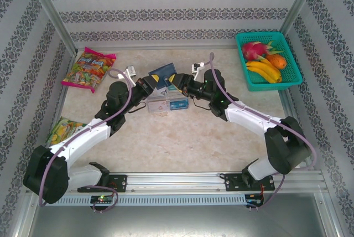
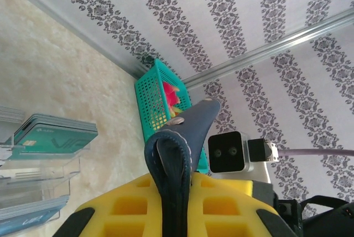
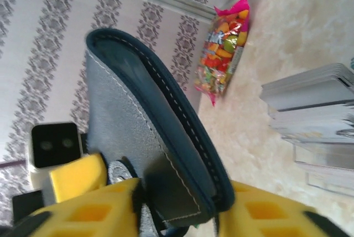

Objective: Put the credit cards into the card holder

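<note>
The left gripper (image 2: 174, 198) clenches, and the right gripper (image 3: 177, 209) is closing on, the small dark navy-blue leather bi-fold card holder (image 1: 161, 73) at upper centre, just above the clear acrylic tray (image 1: 166, 104).

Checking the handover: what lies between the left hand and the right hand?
The navy card holder, gripped by the left hand, with the right hand still closing on it; the top view shows it.
</note>
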`<state>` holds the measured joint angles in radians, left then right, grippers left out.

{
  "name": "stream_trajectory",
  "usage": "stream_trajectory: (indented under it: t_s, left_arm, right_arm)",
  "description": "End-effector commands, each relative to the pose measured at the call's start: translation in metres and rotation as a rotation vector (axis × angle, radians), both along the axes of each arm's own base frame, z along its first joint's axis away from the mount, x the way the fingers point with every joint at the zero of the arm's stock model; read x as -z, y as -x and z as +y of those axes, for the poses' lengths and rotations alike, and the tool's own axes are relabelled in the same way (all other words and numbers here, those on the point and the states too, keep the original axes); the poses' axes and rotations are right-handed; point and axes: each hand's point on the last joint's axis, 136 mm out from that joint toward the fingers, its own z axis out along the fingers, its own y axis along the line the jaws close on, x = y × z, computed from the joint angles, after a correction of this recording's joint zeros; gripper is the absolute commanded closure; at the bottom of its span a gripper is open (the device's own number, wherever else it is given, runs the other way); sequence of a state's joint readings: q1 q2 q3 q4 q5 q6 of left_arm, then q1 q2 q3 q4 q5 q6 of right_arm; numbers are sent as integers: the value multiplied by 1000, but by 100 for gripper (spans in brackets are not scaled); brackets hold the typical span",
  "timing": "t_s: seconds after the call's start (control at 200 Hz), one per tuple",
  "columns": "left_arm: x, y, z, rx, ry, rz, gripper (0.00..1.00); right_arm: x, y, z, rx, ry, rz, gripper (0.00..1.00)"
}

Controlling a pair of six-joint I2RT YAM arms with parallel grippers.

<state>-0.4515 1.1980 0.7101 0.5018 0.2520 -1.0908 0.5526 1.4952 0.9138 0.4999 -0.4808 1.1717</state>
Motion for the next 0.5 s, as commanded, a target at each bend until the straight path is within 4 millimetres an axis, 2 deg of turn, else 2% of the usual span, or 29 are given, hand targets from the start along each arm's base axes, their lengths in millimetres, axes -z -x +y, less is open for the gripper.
stream_trajectory:
  t_s: [0.0, 0.1, 0.16, 0.19, 0.24, 0.315, 0.375, 0.445, 0.495]
  left_arm:
    - [-26, 7, -9, 41, 71, -50, 100]
    - [-24, 8, -10, 49, 71, -37, 100]
    - [-21, 9, -11, 59, 60, -19, 100]
    - [-20, 9, -12, 64, 55, -15, 97]
    - [-16, 11, -13, 73, 47, -4, 84]
    - [-10, 15, -14, 91, 10, 22, 46]
    - [-5, 19, -13, 105, -39, 42, 25]
    - [-1, 25, -8, 121, -105, 60, 13]
    - [3, 28, -5, 142, -144, 78, 10]
  right_arm:
    - [-37, -4, 3, 10, -62, -102, 74]
    - [-42, -3, 3, 1, -64, -118, 89]
    - [-45, -1, 2, -13, -64, -132, 94]
    - [-46, 0, 1, -20, -60, -138, 96]
    - [-47, 0, -2, -29, -57, -145, 98]
    - [-49, 0, -10, -50, -49, -158, 99]
    - [-51, 2, -18, -87, -36, -167, 99]
    - [-51, 4, -28, -147, -17, -169, 99]
    - [-48, 6, -37, -188, -8, -156, 99]
